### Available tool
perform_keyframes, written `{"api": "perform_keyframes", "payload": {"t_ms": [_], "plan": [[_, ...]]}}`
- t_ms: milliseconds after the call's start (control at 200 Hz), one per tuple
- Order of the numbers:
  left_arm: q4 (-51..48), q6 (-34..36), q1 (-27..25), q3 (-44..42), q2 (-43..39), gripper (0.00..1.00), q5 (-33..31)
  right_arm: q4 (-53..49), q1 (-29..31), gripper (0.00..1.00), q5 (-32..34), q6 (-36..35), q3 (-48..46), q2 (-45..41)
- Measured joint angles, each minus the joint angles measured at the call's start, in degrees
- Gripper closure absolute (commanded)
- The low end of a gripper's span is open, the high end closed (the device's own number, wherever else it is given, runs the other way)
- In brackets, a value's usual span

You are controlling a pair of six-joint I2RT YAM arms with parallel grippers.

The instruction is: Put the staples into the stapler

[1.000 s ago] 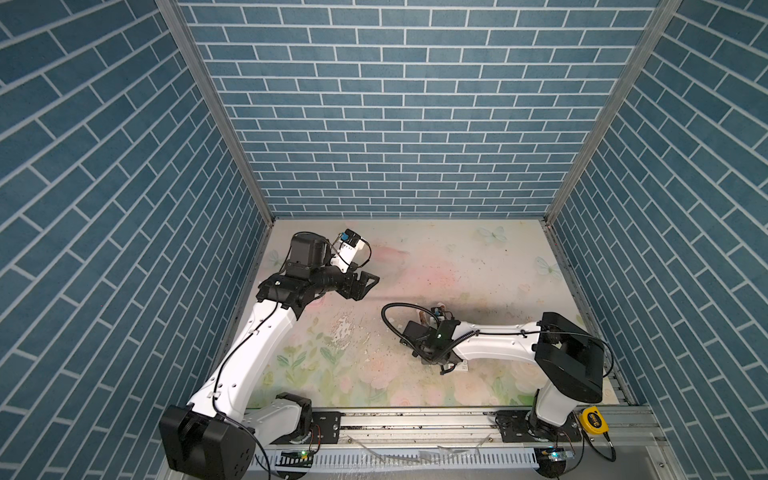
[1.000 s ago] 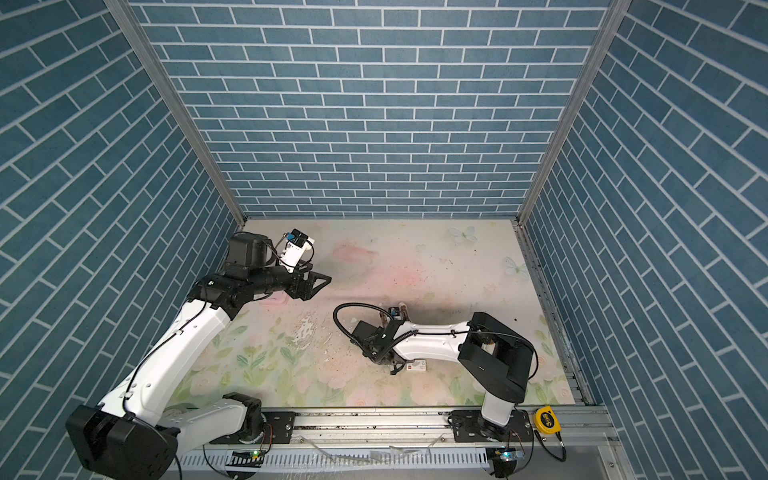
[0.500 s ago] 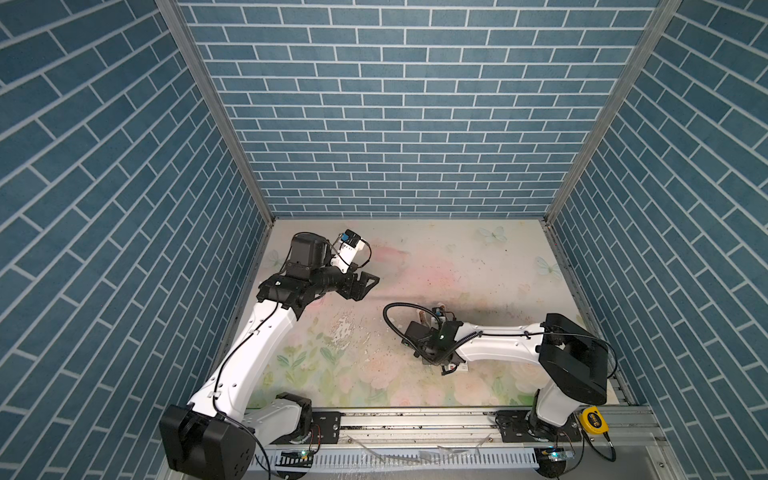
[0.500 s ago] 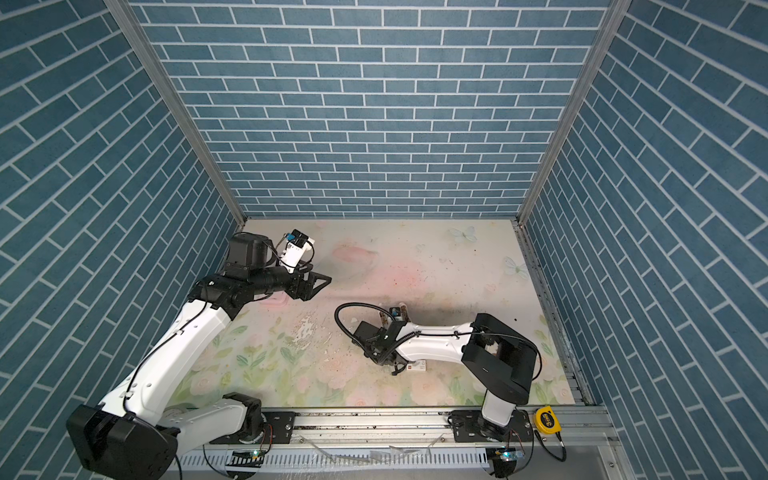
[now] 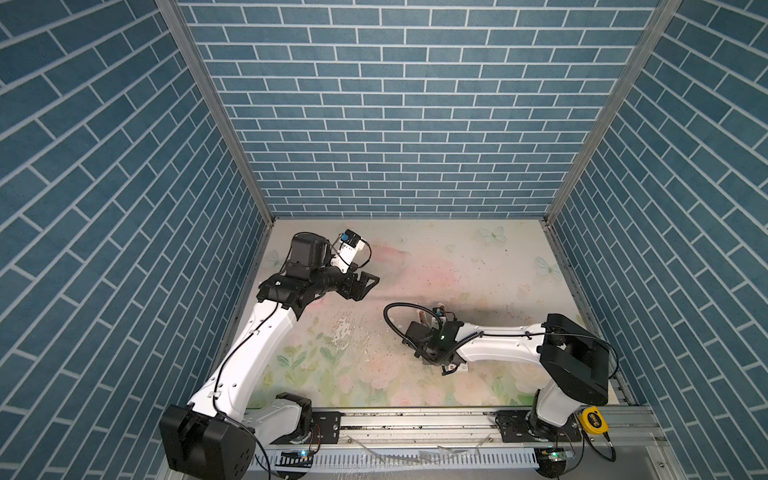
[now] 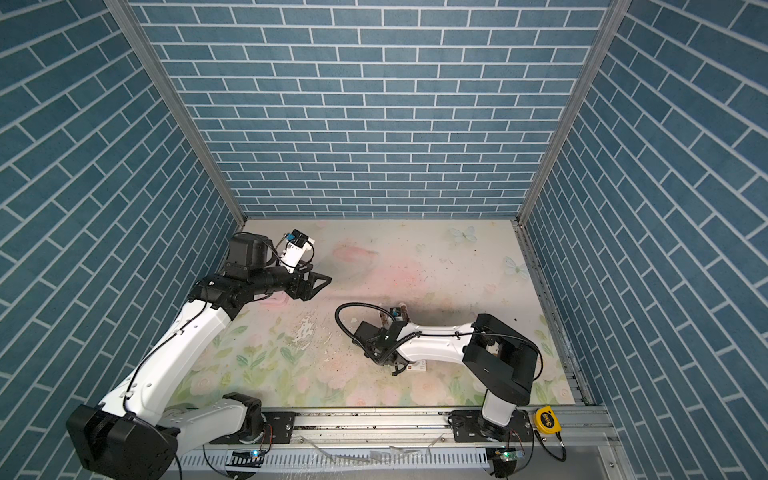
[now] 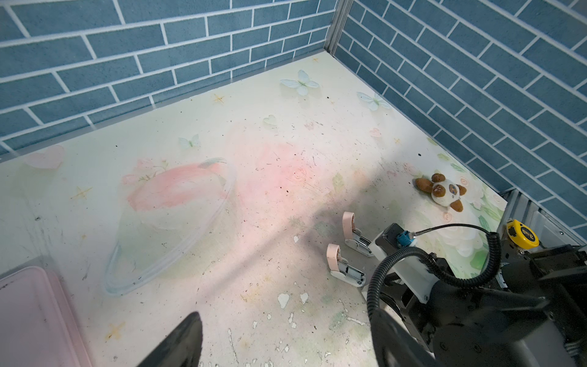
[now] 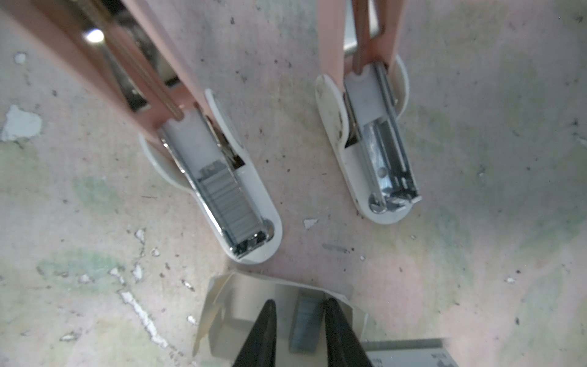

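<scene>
Two mini staplers stand open side by side, pink tops lifted off white bases, in both top views (image 5: 432, 312) (image 6: 392, 312). In the right wrist view one stapler (image 8: 235, 203) has a grey strip of staples in its channel; the other stapler (image 8: 381, 165) shows a bare metal channel. A loose strip of staples (image 8: 305, 327) lies in a white card tray (image 8: 235, 305). My right gripper (image 8: 300, 321) is lowered into the tray and open. The strip lies between its fingers, close to one and apart from the other. My left gripper (image 5: 365, 284) hovers open at the back left, holding nothing.
A white sleeve with a red mark (image 5: 459, 367) lies beside the tray, under my right wrist. A small panda plush (image 7: 443, 190) sits near the right wall. A yellow tape measure (image 5: 594, 419) rests on the front rail. A pale pink flat thing (image 7: 31, 317) lies below my left gripper.
My right gripper's fingers have drawn slightly closer together around the strip in the tray, and its wrist has shifted a little. The left arm has not moved.
</scene>
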Motion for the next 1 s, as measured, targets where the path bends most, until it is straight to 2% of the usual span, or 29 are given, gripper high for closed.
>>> {"api": "perform_keyframes", "payload": {"t_ms": [320, 575, 1000], "plan": [[0.02, 0.0, 0.0, 0.0, 0.0, 0.15, 0.0, 0.39, 0.0, 0.73, -0.02, 0.83, -0.59, 0.0], [0.17, -0.02, 0.0, -0.11, 0.0, 0.15, 0.0, 1.14, 0.0, 0.81, -0.02, 1.14, -0.7, 0.0], [0.35, -0.04, 0.0, -0.74, 0.0, 0.15, -0.02, 1.66, 0.0, 0.81, 0.07, 1.14, -1.01, 0.0]]}}
